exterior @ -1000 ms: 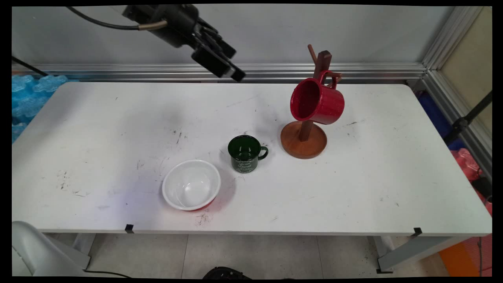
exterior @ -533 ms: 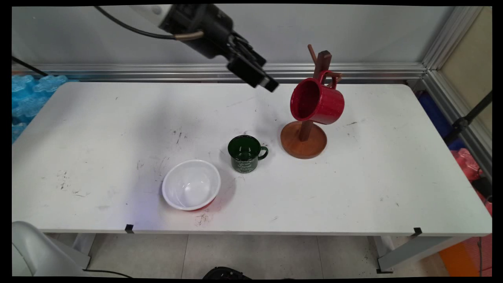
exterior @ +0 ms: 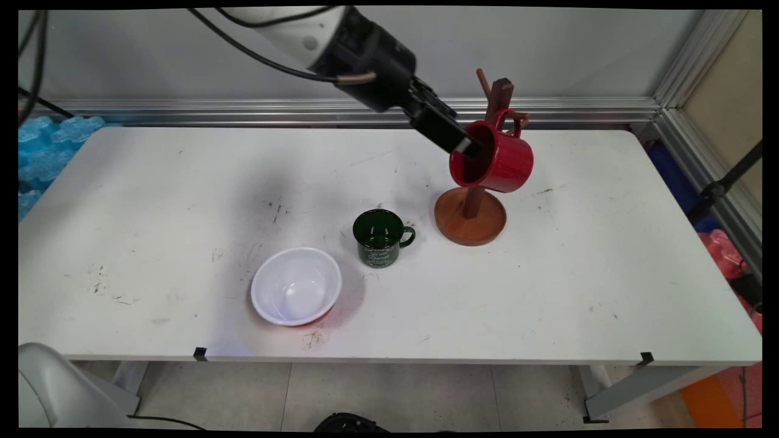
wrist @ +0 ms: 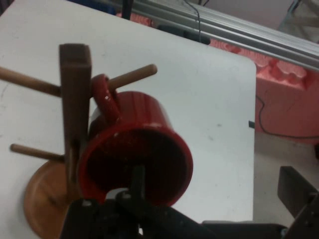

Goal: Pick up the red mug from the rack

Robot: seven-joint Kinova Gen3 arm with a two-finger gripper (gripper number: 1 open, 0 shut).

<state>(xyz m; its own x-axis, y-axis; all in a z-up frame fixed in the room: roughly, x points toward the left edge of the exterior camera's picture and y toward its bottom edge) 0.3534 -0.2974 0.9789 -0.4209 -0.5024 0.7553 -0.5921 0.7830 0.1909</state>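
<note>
At red mug (exterior: 502, 159) rim: pincer (exterior: 467, 148).

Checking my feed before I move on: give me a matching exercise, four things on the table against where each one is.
Things:
1. red mug
2. green mug
3. white bowl
4. tool

Places:
A. upright on the table, left of the wooden stand
B. at the red mug's mouth
C. hung by its handle on a peg
D. nearest the table's front edge

Pairs: 1-C, 2-A, 3-D, 4-B
</note>
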